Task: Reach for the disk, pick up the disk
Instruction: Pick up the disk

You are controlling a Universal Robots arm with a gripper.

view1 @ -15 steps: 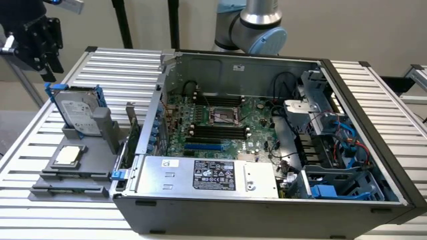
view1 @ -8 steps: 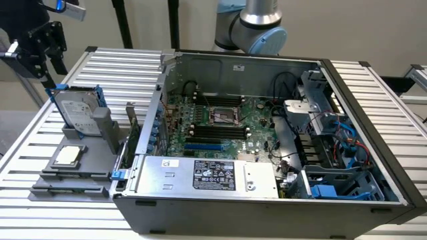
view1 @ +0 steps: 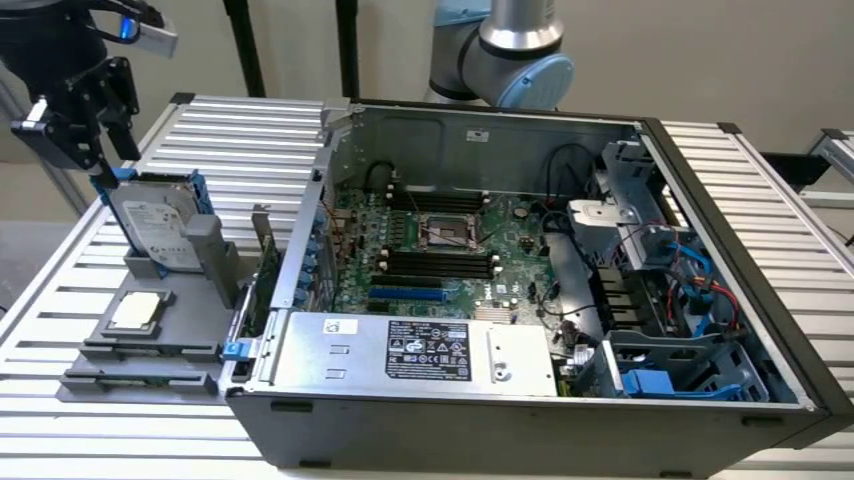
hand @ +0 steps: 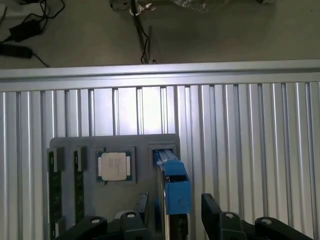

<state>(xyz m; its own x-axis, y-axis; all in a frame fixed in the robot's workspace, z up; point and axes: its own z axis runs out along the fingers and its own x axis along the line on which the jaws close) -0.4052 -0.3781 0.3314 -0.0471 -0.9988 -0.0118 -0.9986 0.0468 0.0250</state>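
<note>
Looking down through the wrist view, I am seeing the jaws standing apart, the gripper (hand: 175,200) hovering over the disk (hand: 173,186), one finger on either side of its blue rail and neither touching it. The disk is standing on edge in a slot of the grey holder (hand: 70,142) on the slatted table (hand: 240,125), just beside the small square chip (hand: 115,166). In the exterior view the gripper is hanging just above the disk's top edge, off to the exterior view's left of the open computer case (view1: 467,430).
</note>
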